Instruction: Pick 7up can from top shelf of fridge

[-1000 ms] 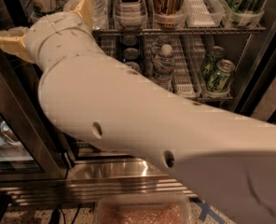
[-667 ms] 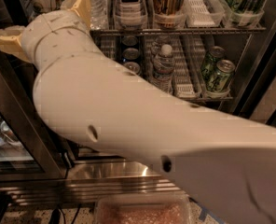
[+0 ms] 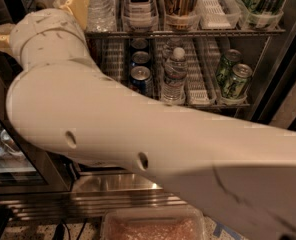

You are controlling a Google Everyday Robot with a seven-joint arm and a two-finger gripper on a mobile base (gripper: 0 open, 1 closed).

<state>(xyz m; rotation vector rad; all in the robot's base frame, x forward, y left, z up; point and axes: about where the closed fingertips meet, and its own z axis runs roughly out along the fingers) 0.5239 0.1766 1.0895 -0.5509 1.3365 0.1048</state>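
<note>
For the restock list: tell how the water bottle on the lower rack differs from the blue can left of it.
The water bottle is clear plastic with a pale cap; the blue can is dark metal with a silver top. The bottle stands taller than the can. Both stand upright, side by side on the same wire rack. The gripper is at upper left, touching neither.
</note>
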